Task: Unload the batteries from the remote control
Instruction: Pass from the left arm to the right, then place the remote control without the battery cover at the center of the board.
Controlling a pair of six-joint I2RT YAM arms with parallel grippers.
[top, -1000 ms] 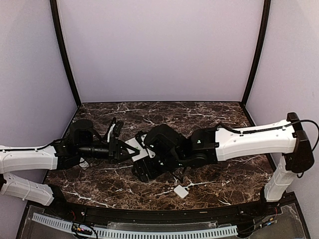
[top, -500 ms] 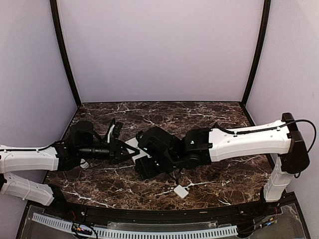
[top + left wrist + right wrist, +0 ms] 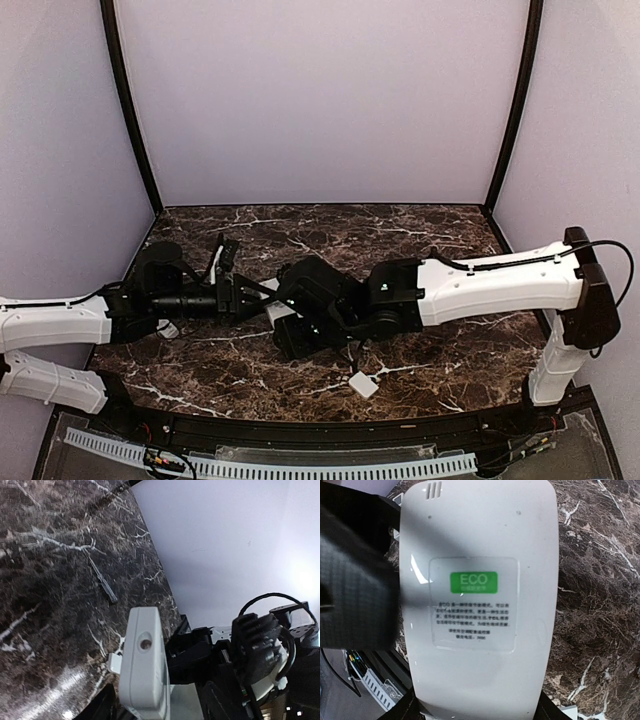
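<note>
**A:** How far along is the unloading?

**B:** No batteries show, so I cannot tell whether any remain inside the remote control (image 3: 477,605). A small white cover (image 3: 364,384) lies nearer the arm bases than the remote control.

**A:** And the arms?

**B:** Both stretch low towards it from opposite sides. The right gripper (image 3: 476,711) clasps its edges; the left gripper (image 3: 250,297) is opening its jaws

Glossy dark marble-look table (image 3: 450,350), smooth white plastic remote (image 3: 477,530) (shiny clear label (image 3: 472,630))

White arm shells (image 3: 500,282), black joints (image 3: 400,295), black left end effector (image 3: 252,297) (thin black cables (image 3: 630,250)).
</note>
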